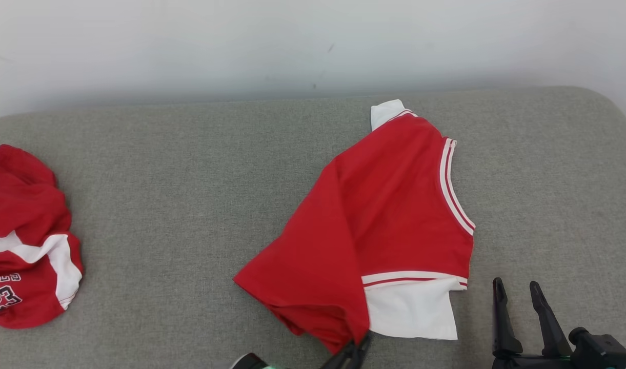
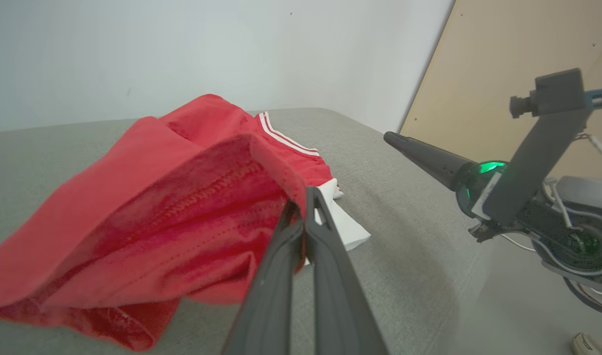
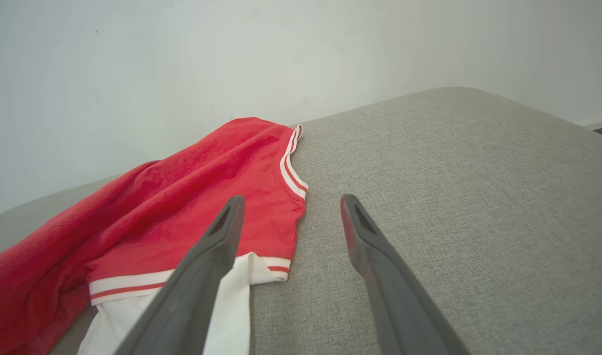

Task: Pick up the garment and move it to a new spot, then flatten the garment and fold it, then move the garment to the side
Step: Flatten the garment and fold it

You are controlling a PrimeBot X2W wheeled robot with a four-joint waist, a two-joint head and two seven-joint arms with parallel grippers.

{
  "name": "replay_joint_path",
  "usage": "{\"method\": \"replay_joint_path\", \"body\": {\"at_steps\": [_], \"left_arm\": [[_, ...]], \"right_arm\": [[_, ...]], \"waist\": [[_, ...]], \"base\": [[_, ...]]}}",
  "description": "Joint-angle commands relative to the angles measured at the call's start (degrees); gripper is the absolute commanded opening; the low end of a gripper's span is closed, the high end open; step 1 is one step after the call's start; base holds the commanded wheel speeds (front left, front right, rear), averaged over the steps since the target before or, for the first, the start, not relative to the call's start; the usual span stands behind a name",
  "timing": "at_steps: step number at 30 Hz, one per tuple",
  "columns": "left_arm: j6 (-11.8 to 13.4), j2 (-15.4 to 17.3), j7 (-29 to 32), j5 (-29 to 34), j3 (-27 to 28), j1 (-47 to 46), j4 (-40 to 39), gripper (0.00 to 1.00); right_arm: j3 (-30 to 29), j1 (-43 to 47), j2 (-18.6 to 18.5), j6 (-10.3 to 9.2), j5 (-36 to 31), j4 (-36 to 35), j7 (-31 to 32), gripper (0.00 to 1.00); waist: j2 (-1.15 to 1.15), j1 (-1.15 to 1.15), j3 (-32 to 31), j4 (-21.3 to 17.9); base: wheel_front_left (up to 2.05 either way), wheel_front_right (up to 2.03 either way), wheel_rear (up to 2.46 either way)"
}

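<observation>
The garment [image 1: 389,215] is a red jersey with white sleeves and white-striped trim, lying right of centre on the grey cushion [image 1: 189,205]. Its near red hem is lifted and draped over itself. My left gripper [image 1: 358,347] at the bottom edge is shut on that red hem; in the left wrist view the fingertips [image 2: 308,197] pinch the raised fabric of the garment [image 2: 158,217]. My right gripper [image 1: 518,294] stands open at the lower right, just right of the white sleeve, holding nothing. In the right wrist view the open right gripper [image 3: 290,206] hovers just right of the garment's [image 3: 207,197] striped edge.
A second red and white jersey [image 1: 25,241] with the number 23 lies crumpled at the cushion's far left. A pale wall [image 1: 313,46] runs behind the cushion. Bare grey fabric lies between the two jerseys and to the right of the garment.
</observation>
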Motion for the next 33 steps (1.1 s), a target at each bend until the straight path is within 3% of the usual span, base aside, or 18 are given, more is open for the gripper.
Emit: {"method": "replay_joint_path", "body": {"at_steps": [1,3,8,15,23,33], "left_arm": [[0.0,0.4,-0.2,-1.0,-0.6,-0.9,-0.3,0.0],[0.0,1.0,-0.2,-2.3,-3.3,-2.2,-1.2,0.0],[0.0,3.3,-0.2,-3.3,-3.5,-6.7,-0.5,0.0],[0.0,6.3,-0.2,-4.6,3.6,-14.8,3.5,0.0],[0.0,10.7,-0.2,-5.4,12.2,-25.9,13.4,0.0],[0.0,12.3,-0.2,-4.8,21.9,-30.1,21.5,0.0]], "right_arm": [[0.0,-0.1,0.0,-0.1,-0.4,0.1,0.0,1.0],[-0.2,-0.2,0.0,-0.1,-0.4,-0.1,0.0,1.0],[0.0,-1.1,0.0,-0.1,-0.7,-0.1,0.0,1.0],[0.9,-3.2,0.0,-0.1,-0.7,0.3,0.0,1.0],[1.9,-6.9,0.0,-0.1,-0.1,0.7,0.0,1.0],[2.3,-8.1,0.0,-0.1,0.1,1.6,0.0,1.0]], "waist": [[0.0,0.0,0.0,0.2],[0.0,0.0,0.2,0.4],[0.0,0.0,1.0,0.4],[0.0,0.0,2.7,-2.1],[0.0,0.0,6.6,-6.8],[0.0,0.0,8.3,-8.3]], "base": [[0.0,0.0,0.0],[0.0,0.0,0.0],[0.0,0.0,0.0],[0.0,0.0,0.0],[0.0,0.0,0.0],[0.0,0.0,0.0]]}}
